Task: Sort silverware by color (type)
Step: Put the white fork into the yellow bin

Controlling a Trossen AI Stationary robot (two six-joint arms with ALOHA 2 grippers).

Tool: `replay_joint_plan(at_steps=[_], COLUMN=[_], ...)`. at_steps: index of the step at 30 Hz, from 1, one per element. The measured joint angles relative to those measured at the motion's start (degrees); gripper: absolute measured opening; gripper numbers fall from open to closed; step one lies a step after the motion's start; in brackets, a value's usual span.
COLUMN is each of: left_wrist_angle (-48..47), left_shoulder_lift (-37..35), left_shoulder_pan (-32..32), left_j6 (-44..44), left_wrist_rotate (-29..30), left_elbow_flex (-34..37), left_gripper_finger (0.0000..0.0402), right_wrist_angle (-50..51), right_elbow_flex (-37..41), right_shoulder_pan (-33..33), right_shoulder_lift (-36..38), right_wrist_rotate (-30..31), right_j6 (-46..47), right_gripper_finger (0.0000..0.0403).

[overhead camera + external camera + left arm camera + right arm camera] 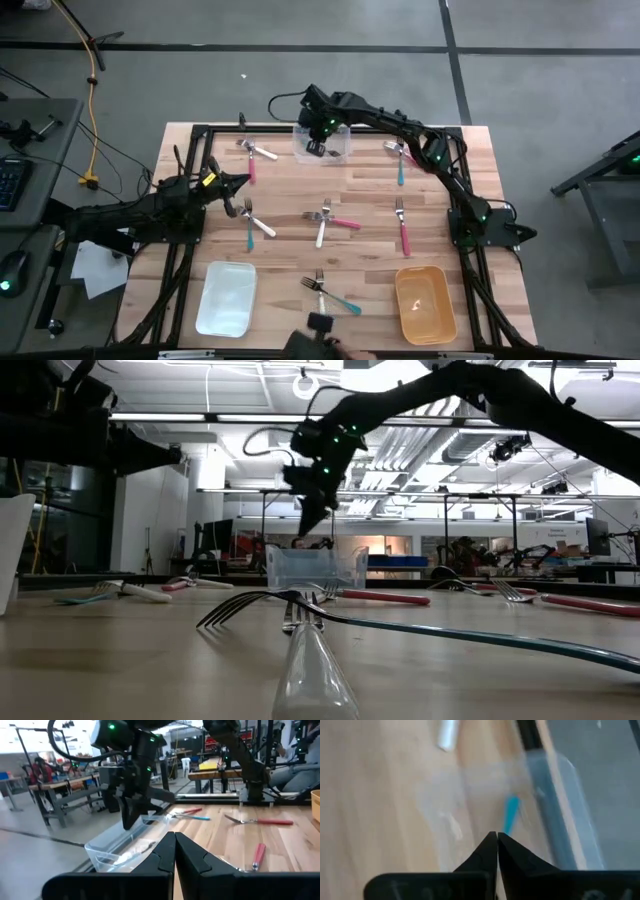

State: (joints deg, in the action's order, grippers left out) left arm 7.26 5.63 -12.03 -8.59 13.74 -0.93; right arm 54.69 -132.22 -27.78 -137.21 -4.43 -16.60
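A: Panel overview?
B: Wooden counter (330, 250); forks scattered across it, a white tray (226, 298) lower left and an orange tray (425, 303) lower right.
A: The clear bin (322, 142)?
B: Upper centre; the right tool (317, 150) hangs over it, fingers pressed together, and a teal-handled fork (510, 814) lies inside.
A: Left tool (236, 195)?
B: Centre left, fingers closed on nothing, beside a teal-and-white fork pair (255, 224).
A: Others?
B: Pink forks (403, 228) centre right.
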Motion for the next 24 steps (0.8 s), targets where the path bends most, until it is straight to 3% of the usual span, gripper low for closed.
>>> replay_joint_plan(at_steps=[7,15,24], left_wrist_angle=[0.3,0.3,-0.1], left_shoulder_lift=[0.0,0.0,0.0], left_shoulder_pan=[0.0,0.0,0.0], left_j6=[-2.3,-3.2,-7.7], left_wrist_rotate=[0.9,0.9,0.9], left_elbow_flex=[0.0,0.0,0.0], left_gripper_finger=[0.0,0.0,0.0], right_wrist_angle=[-9.5,-20.8,-30.0], right_elbow_flex=[0.0,0.0,0.2], right_shoulder_pan=[6.0,11.7,14.6], right_shoulder_lift=[0.1,-1.0,-5.4], right_wrist_rotate=[-4.5,-5.1,2.7], right_j6=[3.0,8.4,13.2], right_gripper_finger=[0.0001,0.0,0.0])
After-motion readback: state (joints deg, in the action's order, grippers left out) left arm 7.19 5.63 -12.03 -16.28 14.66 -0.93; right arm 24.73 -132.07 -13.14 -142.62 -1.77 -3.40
